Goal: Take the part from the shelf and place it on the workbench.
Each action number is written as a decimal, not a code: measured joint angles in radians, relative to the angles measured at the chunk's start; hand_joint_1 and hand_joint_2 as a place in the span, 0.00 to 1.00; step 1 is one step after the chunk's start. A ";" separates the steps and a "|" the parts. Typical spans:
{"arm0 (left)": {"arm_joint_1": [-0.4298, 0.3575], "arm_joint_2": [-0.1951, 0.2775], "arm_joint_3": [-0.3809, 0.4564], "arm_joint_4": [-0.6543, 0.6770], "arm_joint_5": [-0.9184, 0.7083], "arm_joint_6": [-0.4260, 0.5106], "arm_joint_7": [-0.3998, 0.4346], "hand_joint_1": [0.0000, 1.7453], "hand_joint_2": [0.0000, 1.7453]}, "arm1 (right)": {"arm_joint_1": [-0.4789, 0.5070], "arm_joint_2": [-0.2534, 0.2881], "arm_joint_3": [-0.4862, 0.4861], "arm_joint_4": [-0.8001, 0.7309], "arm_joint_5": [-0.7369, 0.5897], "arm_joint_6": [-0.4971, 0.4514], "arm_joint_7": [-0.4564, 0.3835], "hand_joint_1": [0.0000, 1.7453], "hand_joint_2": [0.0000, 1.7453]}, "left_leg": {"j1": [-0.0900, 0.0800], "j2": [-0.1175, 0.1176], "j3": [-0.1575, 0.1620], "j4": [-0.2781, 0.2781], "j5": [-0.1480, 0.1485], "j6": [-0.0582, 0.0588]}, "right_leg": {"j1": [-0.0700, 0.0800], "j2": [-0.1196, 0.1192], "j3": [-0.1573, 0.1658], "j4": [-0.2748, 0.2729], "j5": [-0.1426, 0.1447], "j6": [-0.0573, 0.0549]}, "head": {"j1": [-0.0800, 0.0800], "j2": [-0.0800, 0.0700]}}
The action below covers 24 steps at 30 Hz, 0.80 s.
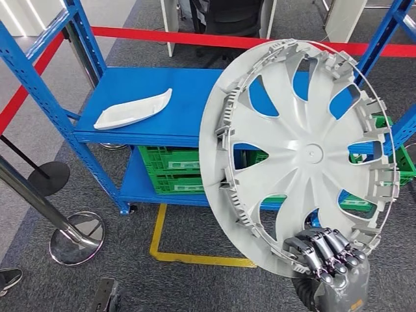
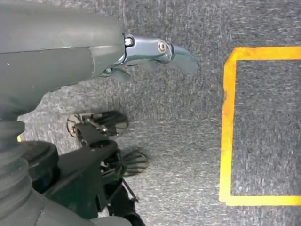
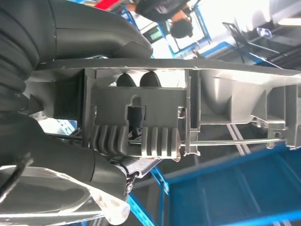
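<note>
right hand (image 1: 327,255) grasps wheel cover (image 1: 299,156) at its lower rim | lifted clear of blue shelf (image 1: 186,107) | left hand (image 2: 142,52) empty, fingers extended | advice: keep cover steady, turn slowly toward workbench

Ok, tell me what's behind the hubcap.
Through the hubcap's openings: the blue shelf and green crates. Whatever sits directly behind its spokes is covered. The right hand grips its lower rim.

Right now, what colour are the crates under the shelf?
Green crates, clearest in the head view.
</note>
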 joint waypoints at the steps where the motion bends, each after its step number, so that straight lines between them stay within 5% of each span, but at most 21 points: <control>1: -0.001 0.000 0.000 0.000 0.000 0.000 0.000 0.00 1.00 | 0.000 0.000 0.000 -0.003 -0.003 0.000 -0.005 1.00 1.00 | -0.001 0.001 -0.004 0.000 0.002 0.003 | -0.001 0.001 -0.004 -0.001 0.007 0.005 | 0.000 0.000; 3: -0.002 0.000 0.000 0.000 0.000 0.000 0.001 0.00 1.00 | 0.000 0.000 -0.003 -0.006 -0.004 0.000 -0.011 1.00 1.00 | 0.003 0.008 -0.019 -0.009 0.017 0.017 | -0.001 0.003 -0.017 0.006 -0.001 0.014 | 0.001 0.000; 4: -0.003 0.000 0.000 0.000 -0.001 0.000 0.002 0.00 1.00 | 0.000 0.000 -0.004 -0.007 -0.005 0.000 -0.013 1.00 1.00 | 0.005 0.012 -0.031 -0.012 0.028 0.026 | -0.002 0.003 -0.029 0.025 -0.028 0.018 | 0.004 0.000; 7: -0.005 0.001 0.000 0.000 -0.004 -0.001 0.003 0.00 1.00 | 0.001 0.000 -0.007 -0.008 -0.007 0.000 -0.017 1.00 1.00 | 0.002 0.026 -0.074 -0.015 0.064 0.041 | -0.002 0.001 -0.073 0.183 -0.166 0.025 | 0.015 0.000; 8: -0.005 0.001 0.000 0.000 -0.006 -0.002 0.004 0.00 1.00 | 0.001 0.000 -0.008 -0.008 -0.010 0.000 -0.019 1.00 1.00 | -0.001 0.030 -0.089 -0.013 0.076 0.042 | -0.001 0.001 -0.080 0.240 -0.187 0.026 | 0.016 0.000; 10: -0.007 0.000 0.000 0.000 -0.012 -0.003 0.004 0.00 1.00 | 0.001 0.000 -0.011 -0.009 -0.016 0.000 -0.025 1.00 1.00 | -0.005 0.039 -0.122 -0.009 0.099 0.041 | -0.001 0.001 -0.058 0.280 -0.157 0.026 | 0.017 0.000; 12: -0.011 0.000 -0.001 0.000 -0.016 -0.005 0.004 0.00 1.00 | 0.002 0.000 -0.013 -0.010 -0.023 0.000 -0.029 1.00 1.00 | -0.007 0.045 -0.151 -0.002 0.120 0.036 | -0.001 -0.007 0.032 0.186 -0.102 0.021 | 0.017 0.000; 14: -0.018 -0.001 -0.003 0.000 -0.017 -0.006 0.004 0.00 1.00 | 0.001 0.000 -0.014 -0.013 -0.028 0.000 -0.031 1.00 1.00 | -0.012 0.047 -0.168 0.008 0.138 0.029 | 0.001 -0.020 0.150 0.023 -0.111 0.013 | 0.017 0.000; 15: -0.020 -0.001 -0.005 0.000 -0.018 -0.006 0.005 0.00 1.00 | 0.001 0.000 -0.015 -0.014 -0.030 0.000 -0.031 1.00 1.00 | -0.013 0.049 -0.172 0.010 0.147 0.025 | 0.003 -0.024 0.185 -0.033 -0.128 0.009 | 0.017 0.000; 17: -0.023 -0.001 -0.007 0.000 -0.021 -0.006 0.008 0.00 1.00 | 0.003 0.000 -0.016 -0.017 -0.031 0.000 -0.031 1.00 1.00 | -0.013 0.052 -0.177 0.008 0.166 0.015 | 0.005 -0.022 0.192 -0.069 -0.136 -0.003 | 0.017 0.000; 19: -0.021 -0.001 -0.008 0.000 -0.024 -0.005 0.012 0.00 1.00 | 0.006 0.000 -0.017 -0.020 -0.030 0.000 -0.028 1.00 1.00 | -0.009 0.045 -0.188 0.023 0.139 0.002 | 0.003 -0.020 0.170 -0.067 -0.114 -0.018 | 0.017 0.000; 20: -0.019 -0.001 -0.008 0.000 -0.025 -0.005 0.014 0.00 1.00 | 0.008 0.000 -0.018 -0.021 -0.029 0.000 -0.026 1.00 1.00 | -0.007 0.038 -0.197 0.056 0.096 -0.005 | 0.001 -0.019 0.156 -0.067 -0.101 -0.025 | 0.015 0.000; 22: -0.018 -0.001 -0.009 0.000 -0.025 -0.005 0.016 0.00 1.00 | 0.012 0.000 -0.018 -0.023 -0.029 0.000 -0.024 1.00 1.00 | -0.003 0.029 -0.219 0.176 -0.015 -0.015 | 0.001 -0.016 0.130 -0.062 -0.077 -0.031 | 0.013 0.000; 24: -0.019 -0.002 -0.011 0.000 -0.026 -0.005 0.017 0.00 1.00 | 0.014 0.000 -0.018 -0.024 -0.029 0.000 -0.022 1.00 1.00 | 0.001 0.028 -0.223 0.284 -0.055 -0.020 | 0.001 -0.012 0.100 -0.051 -0.056 -0.030 | 0.013 0.000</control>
